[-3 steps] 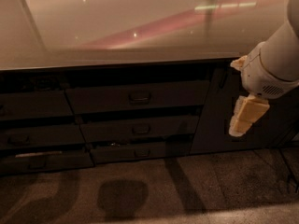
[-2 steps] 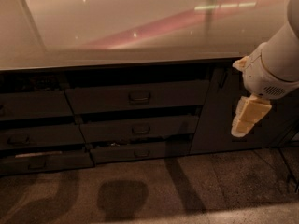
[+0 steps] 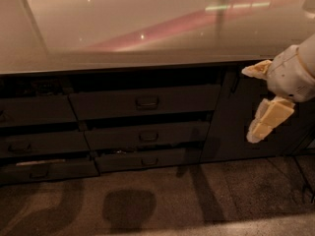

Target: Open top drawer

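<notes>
The top drawer (image 3: 145, 101) is the widest dark grey front just under the counter edge, with a small dark handle (image 3: 146, 102) at its centre. Its front looks closed. My gripper (image 3: 248, 104) hangs at the right, in front of a dark cabinet panel, well to the right of the drawer's handle and at about its height. Its two pale fingers (image 3: 268, 118) are spread apart and hold nothing.
A pale glossy countertop (image 3: 147, 28) runs over the drawers. Two slimmer drawer fronts (image 3: 147, 135) sit under the top drawer. Shorter fronts stack at the left (image 3: 39, 109), the lowest with a pale strip (image 3: 39, 162). Speckled floor (image 3: 197, 200) lies in front.
My gripper has shifted slightly to the right. The drawers have not moved.
</notes>
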Tool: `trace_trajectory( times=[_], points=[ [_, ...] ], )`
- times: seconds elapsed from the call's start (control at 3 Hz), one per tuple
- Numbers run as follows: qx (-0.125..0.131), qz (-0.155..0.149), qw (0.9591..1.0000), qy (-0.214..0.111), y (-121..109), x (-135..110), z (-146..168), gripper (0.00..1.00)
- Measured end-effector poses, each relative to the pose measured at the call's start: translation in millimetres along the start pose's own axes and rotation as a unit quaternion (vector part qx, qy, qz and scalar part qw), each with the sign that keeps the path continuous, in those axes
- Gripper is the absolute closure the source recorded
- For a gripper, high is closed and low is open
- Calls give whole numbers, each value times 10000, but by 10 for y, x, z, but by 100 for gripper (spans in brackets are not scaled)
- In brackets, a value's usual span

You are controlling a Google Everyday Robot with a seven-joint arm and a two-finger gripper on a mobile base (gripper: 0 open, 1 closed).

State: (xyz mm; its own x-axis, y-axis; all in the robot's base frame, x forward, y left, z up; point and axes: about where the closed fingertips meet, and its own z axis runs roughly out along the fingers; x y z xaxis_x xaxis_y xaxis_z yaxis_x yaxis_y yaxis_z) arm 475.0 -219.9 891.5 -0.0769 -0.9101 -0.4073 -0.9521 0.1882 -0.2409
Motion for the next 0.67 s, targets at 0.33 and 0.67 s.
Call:
trace_trajectory(
  times=[0.33,0.67],
  points=[
    [-422,8,9954,-856,-11,17,-26,0],
    [-478,2,9938,-1006,-14,-61,-26,0]
  ],
)
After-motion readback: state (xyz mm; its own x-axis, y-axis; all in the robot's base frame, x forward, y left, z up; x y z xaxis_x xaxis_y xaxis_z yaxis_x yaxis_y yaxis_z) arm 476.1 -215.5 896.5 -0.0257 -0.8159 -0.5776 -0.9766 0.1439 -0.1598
